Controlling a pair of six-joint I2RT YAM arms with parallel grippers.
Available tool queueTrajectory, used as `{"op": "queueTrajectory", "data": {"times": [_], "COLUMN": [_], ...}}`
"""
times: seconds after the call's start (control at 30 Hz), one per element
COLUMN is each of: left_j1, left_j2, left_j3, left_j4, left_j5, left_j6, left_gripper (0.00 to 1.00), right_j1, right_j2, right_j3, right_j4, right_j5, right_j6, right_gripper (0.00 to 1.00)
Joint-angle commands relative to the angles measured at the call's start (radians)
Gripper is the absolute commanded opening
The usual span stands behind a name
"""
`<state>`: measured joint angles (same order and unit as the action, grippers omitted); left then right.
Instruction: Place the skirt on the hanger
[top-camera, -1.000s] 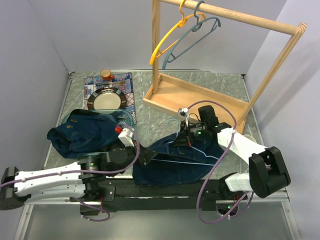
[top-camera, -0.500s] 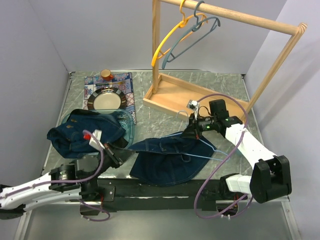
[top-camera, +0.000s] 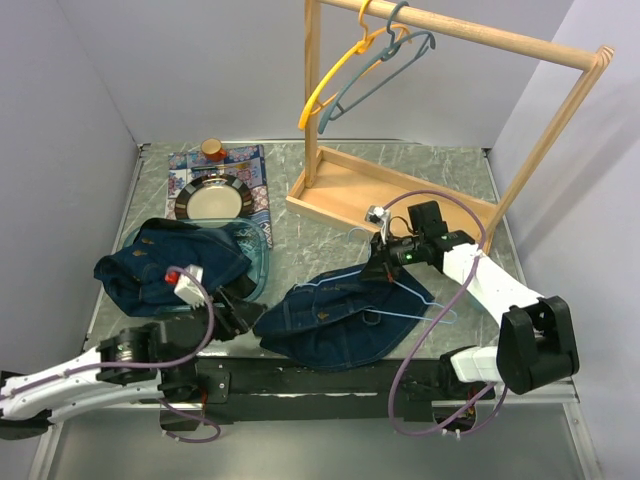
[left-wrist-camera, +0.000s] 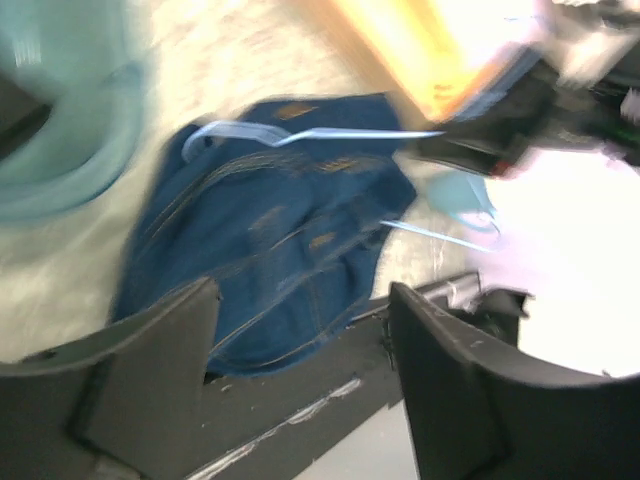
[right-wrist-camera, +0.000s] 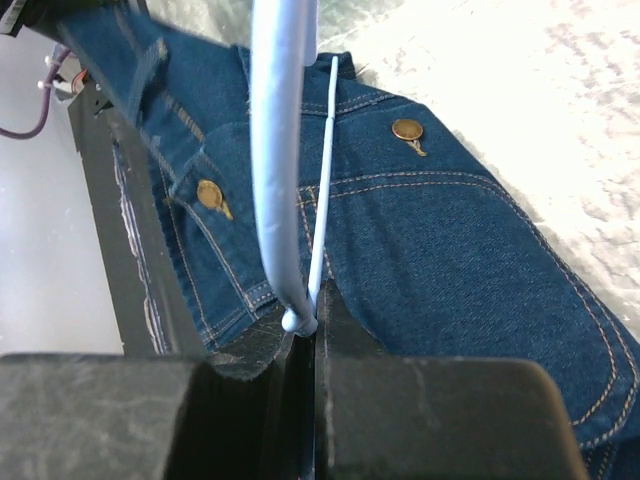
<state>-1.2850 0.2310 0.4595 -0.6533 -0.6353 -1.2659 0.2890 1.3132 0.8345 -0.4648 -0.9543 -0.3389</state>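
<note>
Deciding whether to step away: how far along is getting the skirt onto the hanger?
Done: the blue hanger lies across the skirt on the table. In hand: the right gripper is shut on the hanger; the left gripper is open, off the cloth. Left: whether the skirt truly sits on the hanger is unclear, and it is not yet lifted.

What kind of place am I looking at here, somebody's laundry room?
Probably a robot test booth, not a home: bare grey walls box in one table, two mechanical arms stand at its near edge, and a wooden clothes rack and denim skirt look staged.
</note>
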Motion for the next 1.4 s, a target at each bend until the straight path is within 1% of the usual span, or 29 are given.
{"op": "queueTrajectory", "data": {"times": [0.0,0.03,0.07,0.1,0.13,0.17,0.2,0.23,0.27,0.3,0.33,0.37,0.4,0.43,0.5,0.53,0.67,0.8,0.87,0.9,0.93,1.03,1.07,1.1,1.13,1.23,1.37], "left_j1": [0.0,0.0,0.0,0.0,-0.002,0.0,-0.007,-0.013,-0.023,-0.049,-0.06,-0.071,-0.086,-0.091,-0.105,-0.105,-0.106,-0.105,-0.105,-0.105,-0.106,-0.1,-0.091,-0.083,-0.08,-0.066,-0.044], "left_j2": [0.147,0.197,0.3,0.356,0.411,0.518,0.571,0.621,0.715,0.761,0.806,0.886,0.922,0.989,1.04,1.079,1.151,1.255,1.324,1.346,1.385,1.445,1.453,1.456,1.453,1.427,1.375], "left_j3": [0.195,0.226,0.284,0.312,0.338,0.375,0.387,0.396,0.409,0.415,0.427,0.43,0.432,0.435,0.429,0.418,0.395,0.426,0.441,0.447,0.453,0.473,0.478,0.481,0.481,0.469,0.452], "left_j4": [0.242,0.251,0.265,0.268,0.277,0.291,0.328,0.352,0.372,0.415,0.431,0.451,0.472,0.509,0.552,0.602,0.717,0.758,0.777,0.785,0.794,0.816,0.813,0.816,0.82,0.828,0.817], "left_j5": [0.078,0.159,0.198,0.244,0.291,0.384,0.419,0.457,0.489,0.485,0.491,0.471,0.464,0.465,0.436,0.419,0.349,0.356,0.324,0.306,0.246,0.165,0.167,0.169,0.169,0.184,0.256], "left_j6": [0.44,0.555,0.607,0.656,0.75,0.796,0.83,0.914,0.954,0.989,1.078,1.117,1.152,1.216,1.289,1.339,1.412,1.448,1.459,1.473,1.479,1.487,1.485,1.478,1.472,1.464,1.45], "left_gripper": [0.78,0.79,0.79,0.79,0.8,0.8,0.79,0.79,0.79,0.79,0.78,0.78,0.77,0.76,0.74,0.74,0.72,0.69,0.68,0.64,0.61,0.56,0.55,0.51,0.49,0.49,0.51], "right_j1": [0.013,0.015,0.013,0.013,0.013,0.013,0.013,0.013,0.015,0.015,0.015,0.015,0.015,0.015,0.015,0.013,0.013,0.013,0.012,0.013,0.015,0.012,0.01,0.01,0.01,0.01,0.009], "right_j2": [0.017,0.017,0.017,0.02,0.021,0.021,0.026,0.027,0.034,0.041,0.044,0.055,0.058,0.066,0.07,0.072,0.073,0.075,0.073,0.073,0.072,0.072,0.072,0.072,0.072,0.072,0.075], "right_j3": [0.031,0.031,0.031,0.031,0.031,0.031,0.031,0.031,0.029,0.029,0.028,0.029,0.031,0.031,0.032,0.032,0.034,0.038,0.038,0.038,0.037,0.038,0.037,0.037,0.038,0.038,0.038], "right_j4": [-0.017,-0.018,-0.017,-0.018,-0.018,-0.02,-0.018,-0.017,-0.015,-0.017,-0.017,-0.02,-0.02,-0.02,-0.021,-0.024,-0.028,-0.029,-0.029,-0.029,-0.029,-0.031,-0.034,-0.034,-0.034,-0.037,-0.04], "right_j5": [0.002,-0.001,-0.003,-0.006,-0.006,-0.008,-0.012,-0.018,-0.023,-0.026,-0.031,-0.035,-0.04,-0.044,-0.052,-0.052,-0.061,-0.066,-0.069,-0.069,-0.07,-0.072,-0.073,-0.075,-0.072,-0.073,-0.075], "right_j6": [-0.025,-0.025,-0.026,-0.025,-0.028,-0.026,-0.025,-0.022,-0.02,-0.015,-0.012,-0.014,-0.009,-0.008,-0.008,-0.009,-0.009,-0.008,-0.009,-0.009,-0.011,-0.012,-0.014,-0.014,-0.015,-0.017,-0.023], "right_gripper": [0.0,0.0,0.0,0.0,0.0,0.0,0.0,0.0,0.0,0.0,0.0,0.0,0.0,0.0,0.0,0.0,0.0,0.0,0.0,0.0,0.0,0.0,0.0,0.0,0.0,0.0,0.0]}}
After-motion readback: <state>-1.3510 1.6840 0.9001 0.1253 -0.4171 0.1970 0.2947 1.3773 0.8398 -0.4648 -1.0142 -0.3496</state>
